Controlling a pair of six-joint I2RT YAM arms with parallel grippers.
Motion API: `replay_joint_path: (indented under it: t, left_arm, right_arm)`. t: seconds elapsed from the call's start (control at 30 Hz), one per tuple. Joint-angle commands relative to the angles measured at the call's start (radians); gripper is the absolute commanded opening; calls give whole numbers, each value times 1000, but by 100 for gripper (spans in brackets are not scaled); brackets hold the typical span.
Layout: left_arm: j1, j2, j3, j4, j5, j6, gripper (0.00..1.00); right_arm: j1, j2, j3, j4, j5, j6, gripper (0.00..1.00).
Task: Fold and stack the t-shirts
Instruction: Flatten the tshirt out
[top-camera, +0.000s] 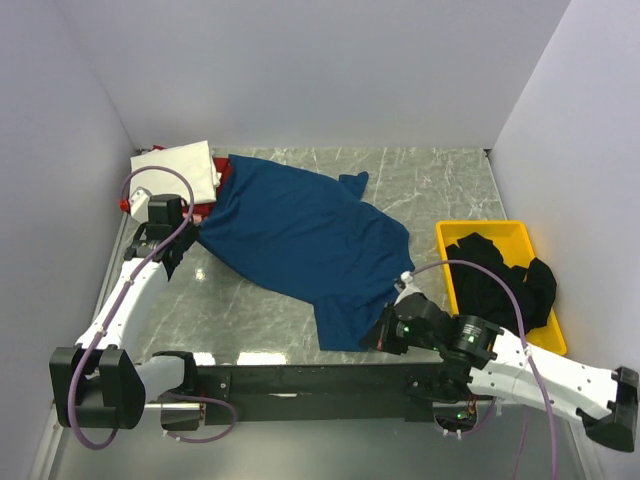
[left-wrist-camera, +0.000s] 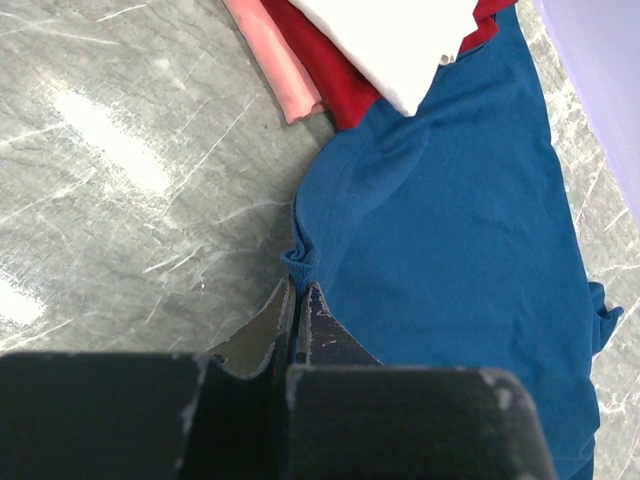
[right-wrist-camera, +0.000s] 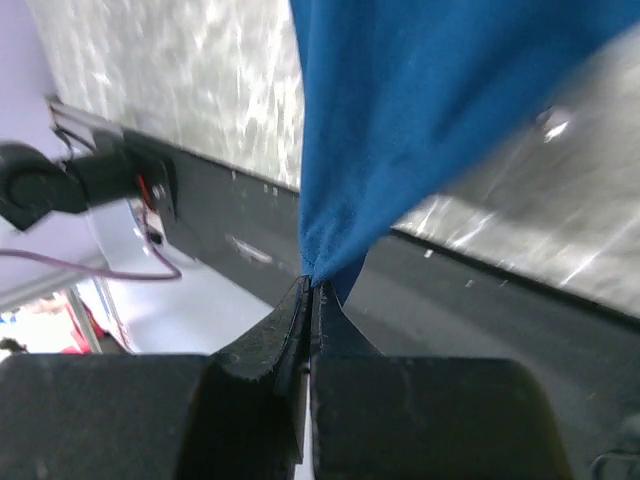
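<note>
Sprawling diagonally, dark blue t-shirt (top-camera: 300, 245), plain, wrinkled

No text, label, brand, number or sign can be read in any of the views. The dark blue t-shirt (top-camera: 300, 240) shows only plain cloth on the side facing up. A faint pale marking on the black joint housing of the right arm (top-camera: 470, 338), at about five o'clock in the top view, is too small to make out.
</note>
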Motion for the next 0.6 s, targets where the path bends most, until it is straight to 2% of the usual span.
replay_joint_path:
  t: [0.0,0.13,0.3,0.33,0.37,0.43,0.47,0.57]
  left_arm:
    - [3,4,45,12,-12,24,1]
    - [3,10,42,14,-14,26,1]
    - [3,15,43,14,-9,31,1]
    - [3,15,43,14,-8,32,1]
    - [3,13,42,14,-5,32,1]
    - [3,9,37,17,0,32,1]
    - [3,7,36,18,4,32,1]
    - [3,3,31,23,6,32,1]
  right_arm:
    - [85,101,82,70,-2,69,0]
    - [167,251,145,197,10,97,0]
    - [225,432,216,234,47,100,1]
    - [230,442,210,239,52,103,5]
    - [230,445,186,254,59,104,17]
    - [230,430,162,236,92,116,31]
    - [231,419,149,218,112,127,42]
    - [227,332,112,146,206,162,47]
